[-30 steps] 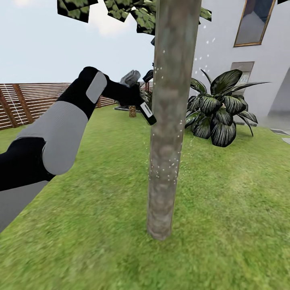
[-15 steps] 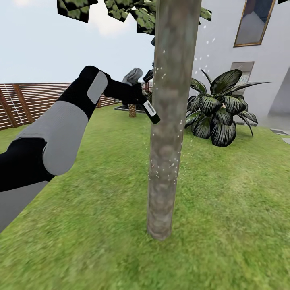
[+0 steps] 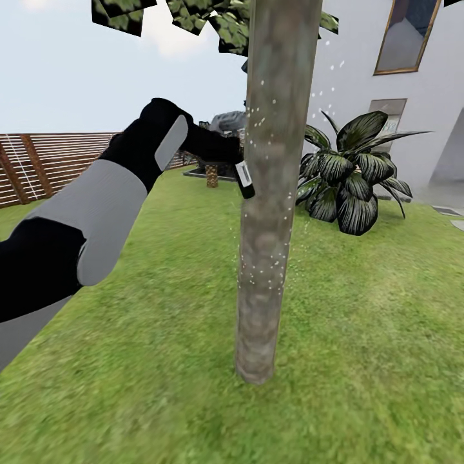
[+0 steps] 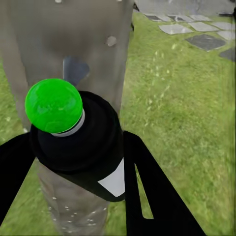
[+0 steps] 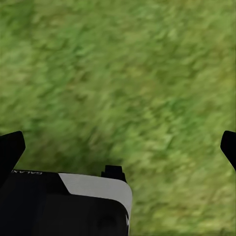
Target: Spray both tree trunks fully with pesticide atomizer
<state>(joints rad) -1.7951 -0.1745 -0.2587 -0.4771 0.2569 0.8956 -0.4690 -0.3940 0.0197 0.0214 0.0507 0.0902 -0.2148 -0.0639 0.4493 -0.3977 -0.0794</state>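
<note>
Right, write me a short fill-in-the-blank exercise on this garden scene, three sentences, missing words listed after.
1. The left tool is shut on the pesticide ____, held close against the tree trunk.
2. White specks of pesticide dot the trunk, which rises out of green ____.
3. The right tool hangs with its fingertips wide apart, so it is ____, above the lawn.

Missing words: atomizer; grass; open
</note>
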